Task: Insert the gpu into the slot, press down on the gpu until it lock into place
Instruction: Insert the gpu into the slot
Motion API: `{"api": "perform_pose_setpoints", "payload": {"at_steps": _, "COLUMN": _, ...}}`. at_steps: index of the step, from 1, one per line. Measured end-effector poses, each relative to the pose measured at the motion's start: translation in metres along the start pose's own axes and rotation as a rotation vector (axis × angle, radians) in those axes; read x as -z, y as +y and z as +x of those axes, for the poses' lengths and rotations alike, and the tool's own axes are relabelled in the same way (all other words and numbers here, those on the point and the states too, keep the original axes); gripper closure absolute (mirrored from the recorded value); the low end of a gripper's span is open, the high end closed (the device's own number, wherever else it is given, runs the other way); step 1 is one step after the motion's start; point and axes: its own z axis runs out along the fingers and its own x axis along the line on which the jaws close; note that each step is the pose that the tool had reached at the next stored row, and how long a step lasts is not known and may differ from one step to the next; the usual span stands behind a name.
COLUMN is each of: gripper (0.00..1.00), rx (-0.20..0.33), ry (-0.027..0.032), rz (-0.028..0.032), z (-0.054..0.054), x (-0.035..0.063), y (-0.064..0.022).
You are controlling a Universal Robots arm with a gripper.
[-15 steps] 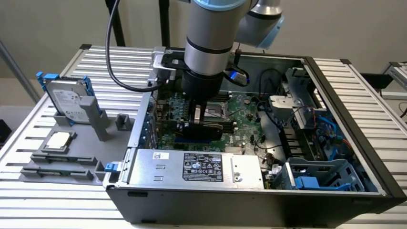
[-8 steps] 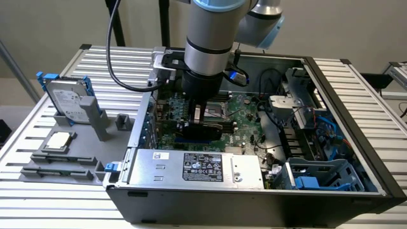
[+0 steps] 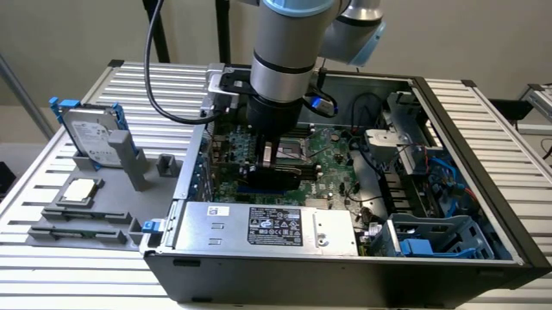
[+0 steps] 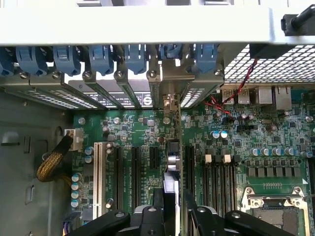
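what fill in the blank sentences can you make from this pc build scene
1. The fingers grip the gpu edge-on over the green ____.
2. The silver power supply lies inside the open computer ____.
3. The hard drive stands outside it, at the exterior view's ____.

Missing words: motherboard; case; left

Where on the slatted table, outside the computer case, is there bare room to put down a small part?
The slatted table lies bare in front of the grey fixture tray, and also behind the hard drive. Inside the case it is crowded: the gripper holds the gpu over the motherboard.
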Motion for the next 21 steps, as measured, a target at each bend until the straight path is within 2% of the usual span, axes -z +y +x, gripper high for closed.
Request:
{"api": "perform_pose_setpoints", "payload": {"at_steps": 7, "gripper": 0.74, "rx": 0.000, "ry": 0.0005, "rz": -0.0061, "z": 0.0016, "x": 0.0000, "y": -0.0003}}
{"api": "perform_pose_setpoints", "payload": {"at_steps": 21, "gripper": 0.74, "rx": 0.000, "ry": 0.0005, "rz": -0.0094, "z": 0.0015, "x": -0.0041, "y": -0.0030}}
